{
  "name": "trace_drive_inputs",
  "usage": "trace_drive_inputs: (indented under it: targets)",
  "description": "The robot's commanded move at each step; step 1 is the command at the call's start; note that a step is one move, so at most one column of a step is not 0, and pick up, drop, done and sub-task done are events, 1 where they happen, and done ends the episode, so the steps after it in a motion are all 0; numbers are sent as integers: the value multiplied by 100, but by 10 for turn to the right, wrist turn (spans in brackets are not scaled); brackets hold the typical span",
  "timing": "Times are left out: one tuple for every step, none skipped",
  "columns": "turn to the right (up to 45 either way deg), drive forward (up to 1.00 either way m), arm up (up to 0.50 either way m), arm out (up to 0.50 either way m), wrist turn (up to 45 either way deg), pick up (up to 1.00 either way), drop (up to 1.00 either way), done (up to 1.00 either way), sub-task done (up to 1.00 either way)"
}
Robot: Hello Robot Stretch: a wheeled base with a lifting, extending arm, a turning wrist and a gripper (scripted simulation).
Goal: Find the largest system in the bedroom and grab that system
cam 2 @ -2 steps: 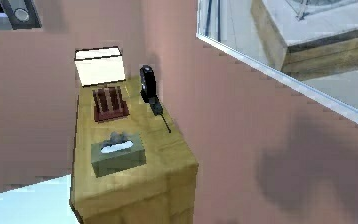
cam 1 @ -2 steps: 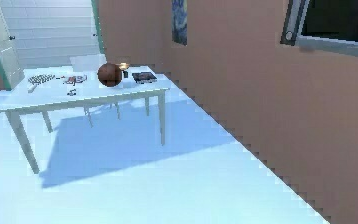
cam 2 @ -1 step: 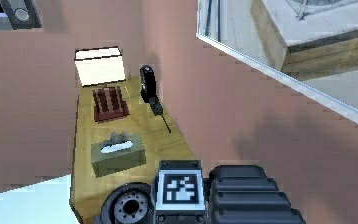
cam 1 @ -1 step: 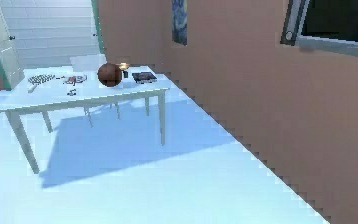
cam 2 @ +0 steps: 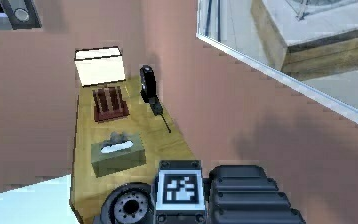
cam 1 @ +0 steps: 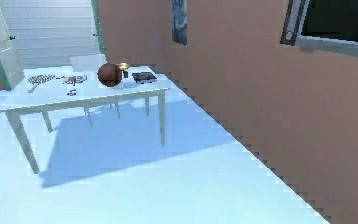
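Looking for the system is the step in hand, and the grab has not begun. In the forward view a white table (cam 1: 97, 93) stands at the upper left of the frame, beside a pink wall (cam 1: 247, 90). On it lie a brown ball (cam 1: 110, 73), a dark box (cam 1: 144, 76) just right of the ball, and some small flat bits (cam 1: 42, 79) near the table's left end.

In the arm side view a wood top (cam 2: 92, 185) runs up the left half of the frame. A lamp (cam 2: 99, 66) stands at its far end. Below the lamp is a brown rack (cam 2: 109, 100), with a tall dark thing (cam 2: 147, 85) to its right and a tissue box (cam 2: 117, 152) lower down.

The gripper (cam 2: 130, 207) shows as a dark round lump at the bottom edge, left of a white tag (cam 2: 182, 190). Its fingers cannot be made out, so how they stand, and whether they hold anything, cannot be told.

No thing here is plainly a system. The dark box and the tall dark thing are my best guesses, and which is bigger is hard to say. Next the robot should get a closer look at both, pick the larger, and line the arm up with it.
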Motion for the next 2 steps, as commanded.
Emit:
trace_drive_inputs:
  targets:
    - [0, 0, 0, 42, 0, 0, 0, 0, 0]
    - [0, 0, 0, 0, 0, 100, 0, 0, 0]
